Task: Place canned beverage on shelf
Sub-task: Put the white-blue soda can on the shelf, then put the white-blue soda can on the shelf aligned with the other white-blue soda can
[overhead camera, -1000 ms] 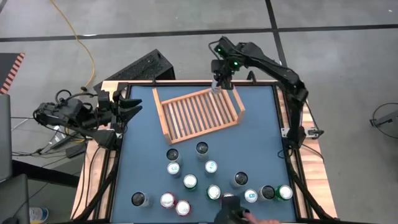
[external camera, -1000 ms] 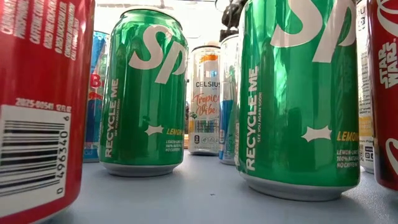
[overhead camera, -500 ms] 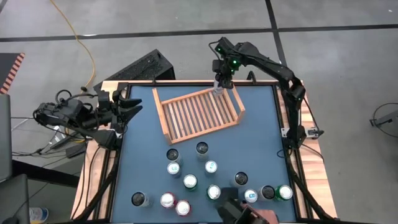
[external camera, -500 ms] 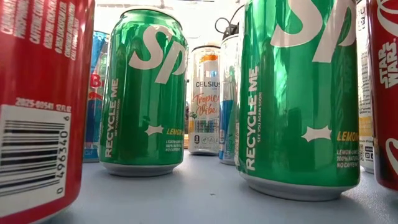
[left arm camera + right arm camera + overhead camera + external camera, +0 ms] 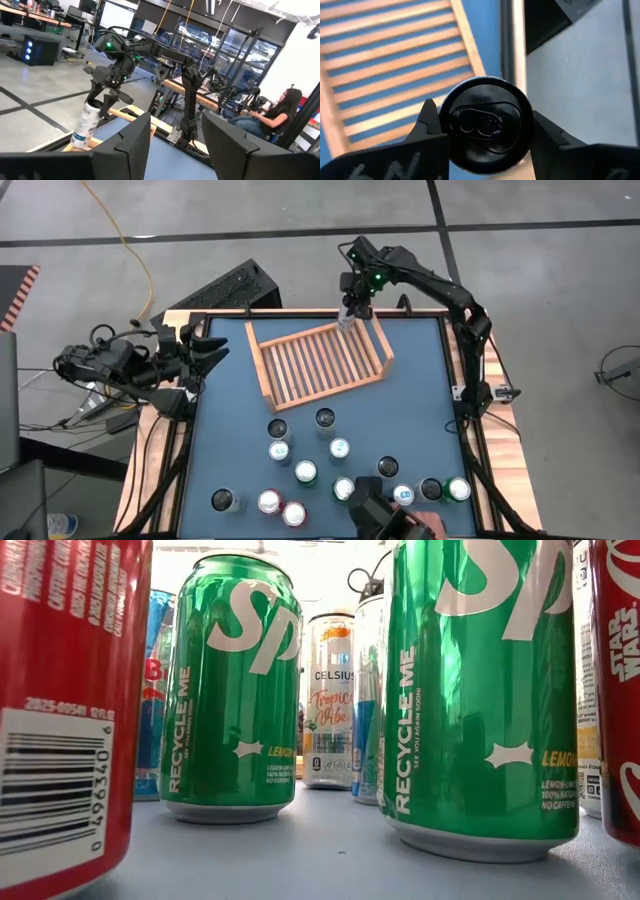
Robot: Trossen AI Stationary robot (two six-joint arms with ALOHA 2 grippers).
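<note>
Right wrist view: right gripper [image 5: 482, 131] fingers are clamping a black-topped can [image 5: 485, 124] over the shelf [image 5: 320, 362] corner, for placement; left gripper [image 5: 205, 352] is waiting half-open, empty.

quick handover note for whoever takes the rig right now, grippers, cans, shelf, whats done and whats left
Right gripper: shut on a black-topped can, held at the far corner of the shelf, tilted in the left wrist view.
Left gripper: open, empty, waiting at the table's left edge.
Shelf: no cans on its slats yet.
Loose cans: about a dozen standing on the near half of the table.
A person's hand is at the near edge.
Left: set this can down, then place the rest.
</note>
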